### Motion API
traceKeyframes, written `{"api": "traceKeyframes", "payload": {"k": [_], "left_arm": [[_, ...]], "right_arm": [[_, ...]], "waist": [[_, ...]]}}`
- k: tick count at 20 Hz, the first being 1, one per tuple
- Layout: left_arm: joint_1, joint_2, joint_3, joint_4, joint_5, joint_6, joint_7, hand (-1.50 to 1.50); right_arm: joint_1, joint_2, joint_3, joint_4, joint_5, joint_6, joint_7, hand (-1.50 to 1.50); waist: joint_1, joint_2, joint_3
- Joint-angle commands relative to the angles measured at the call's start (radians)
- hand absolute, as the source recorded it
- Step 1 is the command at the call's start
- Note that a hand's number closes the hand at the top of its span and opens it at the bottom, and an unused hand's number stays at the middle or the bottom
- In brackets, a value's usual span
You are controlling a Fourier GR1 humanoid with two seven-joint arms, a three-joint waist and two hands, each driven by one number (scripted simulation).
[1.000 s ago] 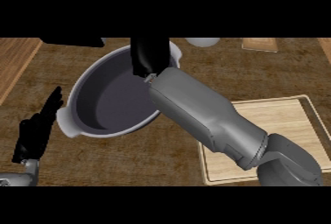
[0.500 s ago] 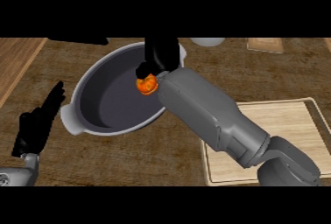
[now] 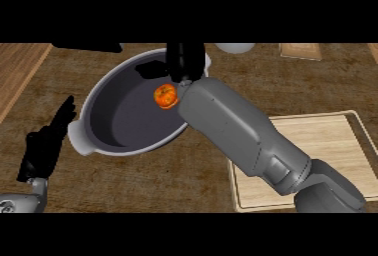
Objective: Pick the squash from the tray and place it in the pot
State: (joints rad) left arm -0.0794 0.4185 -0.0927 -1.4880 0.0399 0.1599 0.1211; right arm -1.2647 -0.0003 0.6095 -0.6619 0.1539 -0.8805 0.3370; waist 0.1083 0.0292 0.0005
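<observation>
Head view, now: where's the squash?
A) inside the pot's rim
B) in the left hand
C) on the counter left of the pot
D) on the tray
A: the orange squash shows against the dark inside of the pot, just below the right hand; the left hand is open at the left edge and holds nothing.
</observation>
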Motion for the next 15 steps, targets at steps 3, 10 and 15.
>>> {"api": "traceKeyframes", "payload": {"k": [3,10,15], "left_arm": [[0.043,0.028,0.036,-0.034,0.011,-0.017,0.003,0.0],[0.045,-0.026,0.054,0.071,-0.028,0.017,-0.065,0.0],[0.104,0.0,0.105,0.011,0.0,-0.018,-0.043,0.0]], "right_arm": [[0.03,0.0,-0.081,-0.052,-0.175,0.005,-0.14,-1.5],[0.161,0.0,-0.074,-0.179,-0.322,0.068,-0.282,-1.5],[0.367,-0.037,-0.072,-0.377,-0.263,0.075,-0.307,-1.5]], "waist": [[-0.035,-0.013,0.0],[-0.083,-0.023,-0.001],[-0.114,-0.033,0.0]]}}
